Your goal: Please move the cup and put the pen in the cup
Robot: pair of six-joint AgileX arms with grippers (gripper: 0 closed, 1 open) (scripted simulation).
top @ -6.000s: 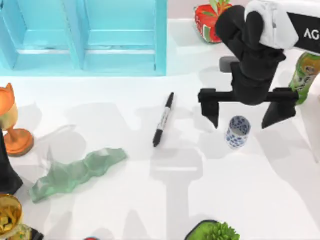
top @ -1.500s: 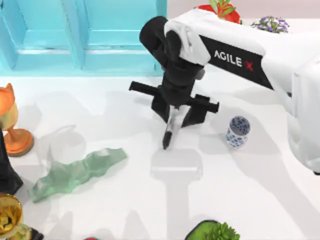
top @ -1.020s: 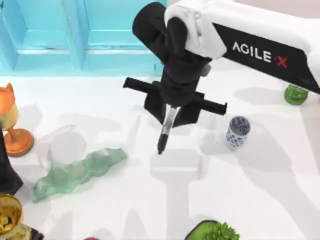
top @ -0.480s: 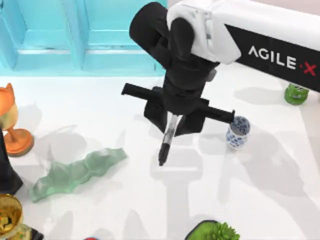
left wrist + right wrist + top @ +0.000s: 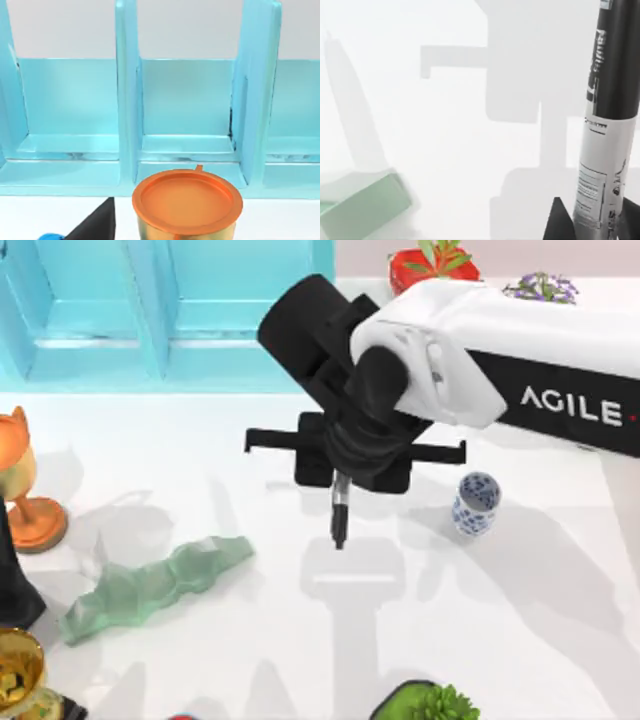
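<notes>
The black pen hangs nearly upright above the table's middle, tip down, with my right gripper shut on its upper barrel. In the right wrist view the pen shows its white label band between the black fingers. The small white cup with a blue pattern stands upright on the table, to the right of the pen and apart from it. My left arm stays parked at the far left edge.
A blue shelf unit runs along the back left. An orange goblet and a gold goblet stand at the left. A green lumpy object lies front left. A green plant sits at the front edge and a red pot at the back.
My right gripper left the cup, went left to the pen, shut on it and lifted it. Lately the pen has swung more upright and shifted slightly right. The cup has not moved.
</notes>
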